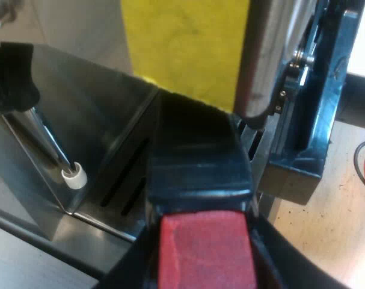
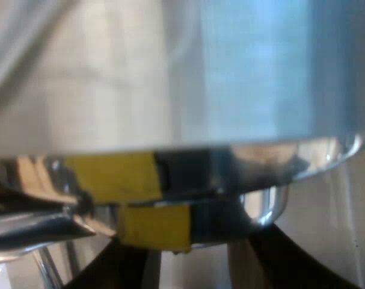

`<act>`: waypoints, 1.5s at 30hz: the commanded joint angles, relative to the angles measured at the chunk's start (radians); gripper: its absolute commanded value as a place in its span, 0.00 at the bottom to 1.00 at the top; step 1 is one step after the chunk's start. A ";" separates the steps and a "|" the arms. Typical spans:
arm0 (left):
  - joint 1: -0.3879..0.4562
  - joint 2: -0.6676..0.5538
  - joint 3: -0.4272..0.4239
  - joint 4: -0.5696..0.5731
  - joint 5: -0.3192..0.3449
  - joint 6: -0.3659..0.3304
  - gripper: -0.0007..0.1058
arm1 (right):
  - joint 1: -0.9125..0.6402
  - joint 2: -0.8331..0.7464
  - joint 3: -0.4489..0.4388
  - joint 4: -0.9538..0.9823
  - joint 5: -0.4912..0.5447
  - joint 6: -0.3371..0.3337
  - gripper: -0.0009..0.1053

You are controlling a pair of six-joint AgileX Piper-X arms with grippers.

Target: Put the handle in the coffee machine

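My left pincer (image 1: 204, 244) grips the handle (image 1: 197, 162) at the espresso machine (image 1: 80, 114) front; locking, I judge, remains. Right pincer (image 2: 197, 265) stands open.

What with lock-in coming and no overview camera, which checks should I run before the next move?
1. Grip: left gripper shut on the handle at its red end: ok.
2. Aim: handle points at the espresso machine, under the yellow patch: ok.
3. Seating in the machine: cannot tell, the handle's far end is hidden.
4. Clearance: steam wand stands apart from the handle: ok.
5. Right arm: right gripper close to shiny metal; out of the way: cannot tell.
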 commanded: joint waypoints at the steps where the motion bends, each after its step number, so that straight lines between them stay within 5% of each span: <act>1: -0.003 -0.025 -0.013 0.020 0.154 0.035 0.01 | -0.012 -0.008 -0.008 -0.060 0.002 -0.022 0.27; 5: -0.003 -0.025 -0.013 0.019 0.147 0.045 0.01 | -0.012 -0.008 -0.008 -0.071 0.002 -0.043 0.27; 9: -0.003 -0.025 -0.013 0.022 0.042 0.080 0.01 | -0.012 -0.008 -0.008 -0.109 -0.022 -0.056 0.27; 18: -0.003 -0.025 -0.013 0.026 0.041 0.088 0.01 | -0.014 -0.008 -0.008 -0.169 -0.022 -0.110 0.27; 26: -0.003 -0.025 -0.013 0.027 0.041 0.088 0.38 | -0.014 -0.008 -0.008 -0.172 -0.022 -0.110 0.27; 45: -0.001 -0.027 -0.020 0.074 -0.017 0.088 0.40 | -0.014 -0.008 -0.008 -0.184 -0.022 -0.110 0.27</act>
